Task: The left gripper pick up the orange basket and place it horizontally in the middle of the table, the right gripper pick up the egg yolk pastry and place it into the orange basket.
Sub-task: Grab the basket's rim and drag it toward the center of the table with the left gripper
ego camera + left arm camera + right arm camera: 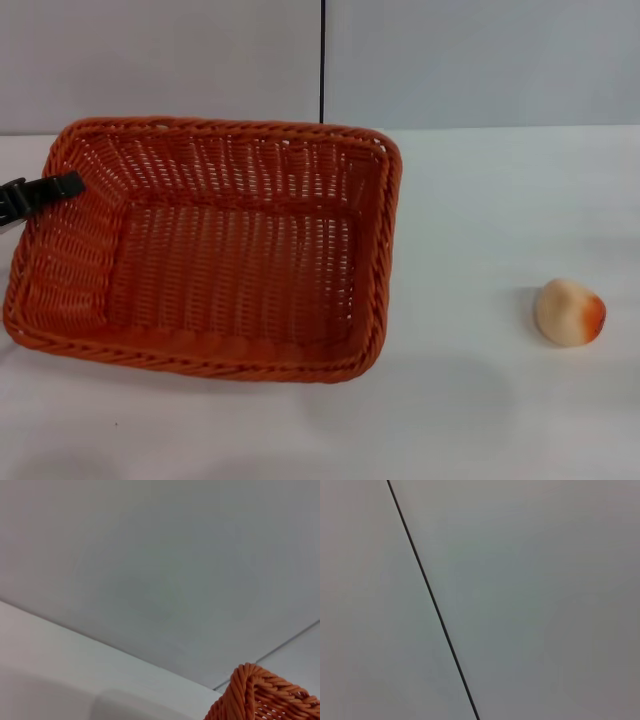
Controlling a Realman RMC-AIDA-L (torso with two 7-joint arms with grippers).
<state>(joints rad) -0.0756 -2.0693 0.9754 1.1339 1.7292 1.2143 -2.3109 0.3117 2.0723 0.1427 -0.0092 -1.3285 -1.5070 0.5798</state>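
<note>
The orange basket is held up at its left rim, empty, on the white table, left of centre, with its long side running left to right. My left gripper comes in from the left edge of the head view, its black tip lying at the basket's left rim near the far corner. One braided corner of the basket shows in the left wrist view. The egg yolk pastry, cream with an orange-red blush, rests on the table to the right, well apart from the basket. The right gripper is out of view.
A grey wall with a dark vertical seam rises behind the table. Bare tabletop lies between the basket and the pastry and along the front edge. The right wrist view holds only wall and the seam.
</note>
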